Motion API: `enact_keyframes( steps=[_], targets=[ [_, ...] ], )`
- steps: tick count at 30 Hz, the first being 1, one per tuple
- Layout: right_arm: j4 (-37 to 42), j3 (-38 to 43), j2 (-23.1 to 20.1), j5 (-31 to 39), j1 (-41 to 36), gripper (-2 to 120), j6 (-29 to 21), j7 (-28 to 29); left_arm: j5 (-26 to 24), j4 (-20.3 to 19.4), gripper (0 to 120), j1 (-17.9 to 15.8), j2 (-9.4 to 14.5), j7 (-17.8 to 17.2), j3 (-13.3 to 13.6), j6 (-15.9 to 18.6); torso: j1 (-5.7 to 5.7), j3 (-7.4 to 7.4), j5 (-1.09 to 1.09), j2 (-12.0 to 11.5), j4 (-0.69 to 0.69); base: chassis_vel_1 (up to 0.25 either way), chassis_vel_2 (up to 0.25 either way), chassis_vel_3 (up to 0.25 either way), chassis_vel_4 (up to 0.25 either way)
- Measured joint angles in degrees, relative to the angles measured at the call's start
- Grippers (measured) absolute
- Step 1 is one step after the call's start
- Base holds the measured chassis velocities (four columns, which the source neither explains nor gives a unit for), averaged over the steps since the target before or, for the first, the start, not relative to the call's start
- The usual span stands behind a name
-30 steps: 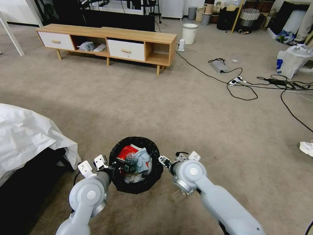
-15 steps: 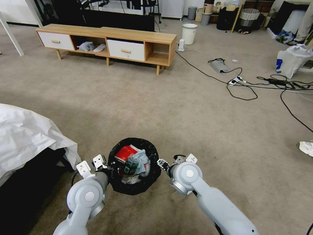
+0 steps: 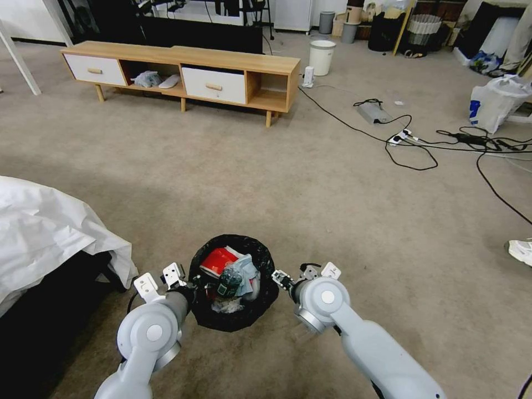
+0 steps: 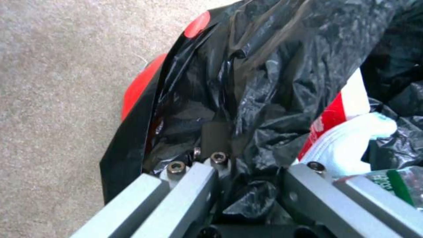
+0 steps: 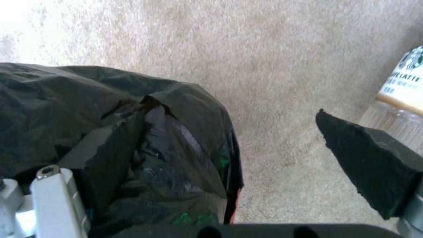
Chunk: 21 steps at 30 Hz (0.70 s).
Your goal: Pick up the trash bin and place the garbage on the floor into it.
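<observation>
The trash bin (image 3: pixel 234 282), already filled with garbage (image 3: pixel 230 274), is shifted slightly rightward, pinched at its rim by the left gripper (image 3: pixel 191 285) while the right gripper (image 3: pixel 281 279) is spread beside it.

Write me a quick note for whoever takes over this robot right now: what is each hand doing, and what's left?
Left gripper: fingers shut on the bag-lined rim of the trash bin, on its left side.
Right gripper: fingers open at the opposite rim, with the bag against one finger.
Done: garbage is piled inside the bin.
Left: a labelled bottle appears to sit on the floor by the right gripper, not yet binned.
</observation>
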Motion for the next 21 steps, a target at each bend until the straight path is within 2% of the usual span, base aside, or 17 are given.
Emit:
enact_keyframes(
  steps=[9,21],
  targets=[
    [1.5,0.7,-2.3,1.3,-0.2,100,-0.1,-0.4,2.2,1.1,0,0.0,0.0,2.5,0.1,0.2,0.00,0.00,0.00,0.0,0.00,0.000,0.000,0.000,0.000],
    [3.0,2.4,-6.0,2.7,-0.6,100,-0.3,-0.2,4.4,1.6,0,0.0,0.4,2.3,0.0,0.0,0.00,0.00,0.00,0.0,-0.01,0.000,0.000,0.000,0.000]
  ],
)
